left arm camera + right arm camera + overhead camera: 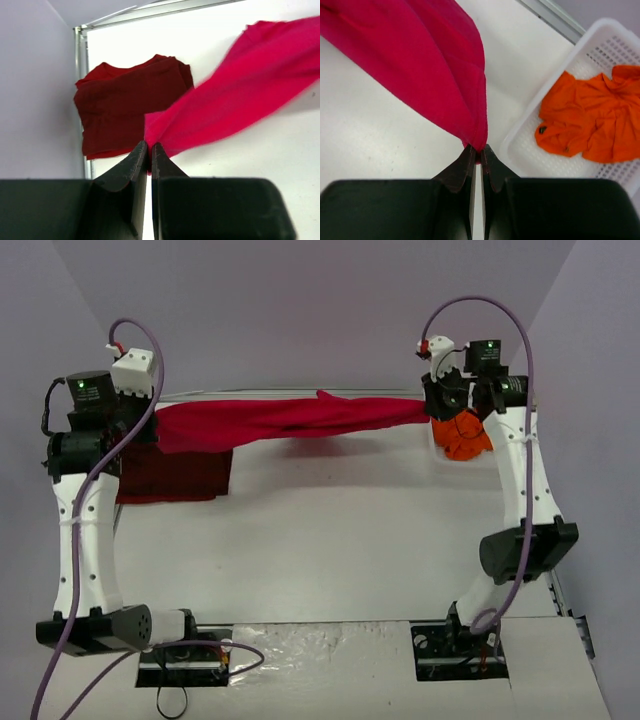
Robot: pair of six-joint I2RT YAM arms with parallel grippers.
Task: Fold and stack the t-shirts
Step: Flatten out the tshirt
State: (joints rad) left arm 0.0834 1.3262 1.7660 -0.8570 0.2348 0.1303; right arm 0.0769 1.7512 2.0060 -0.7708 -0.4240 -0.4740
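The bright red t-shirt (290, 418) hangs stretched in the air between both arms, above the back of the table. My left gripper (148, 146) is shut on its left end, my right gripper (478, 149) shut on its right end; the red cloth (250, 85) (430, 65) runs away from each pair of jaws. A folded dark maroon t-shirt (172, 475) (127, 105) lies flat at the back left corner, under the left gripper (150, 425). An orange t-shirt (462, 435) (592, 120) lies crumpled in the basket below the right gripper (440, 405).
A white lattice basket (540, 150) stands at the back right, next to the table's edge. A metal rail (80, 100) runs along the table's left side by the purple wall. Both arm bases sit at the near edge.
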